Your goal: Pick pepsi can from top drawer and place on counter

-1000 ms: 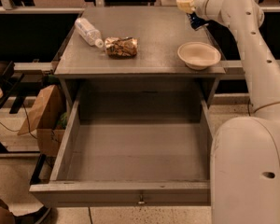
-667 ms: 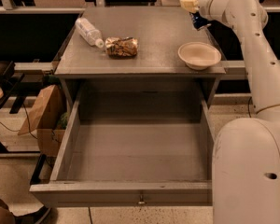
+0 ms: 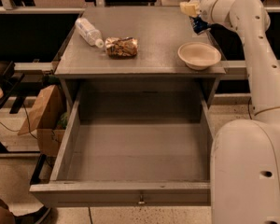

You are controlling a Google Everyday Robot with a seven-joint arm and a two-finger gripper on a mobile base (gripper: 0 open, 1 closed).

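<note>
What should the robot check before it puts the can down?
1. Can held in gripper, by the counter's right rear corner: ok.
2. Can out of drawer: ok.
3. Bare spot on counter: ok, the middle.
4. Bowl out of the way: not ok, it sits just in front of the can.
5. Can above counter, not past its edge: ok.

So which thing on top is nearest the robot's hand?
The cream bowl, near the gripper over the counter's right rear; bottle and snack bag lie far left.
</note>
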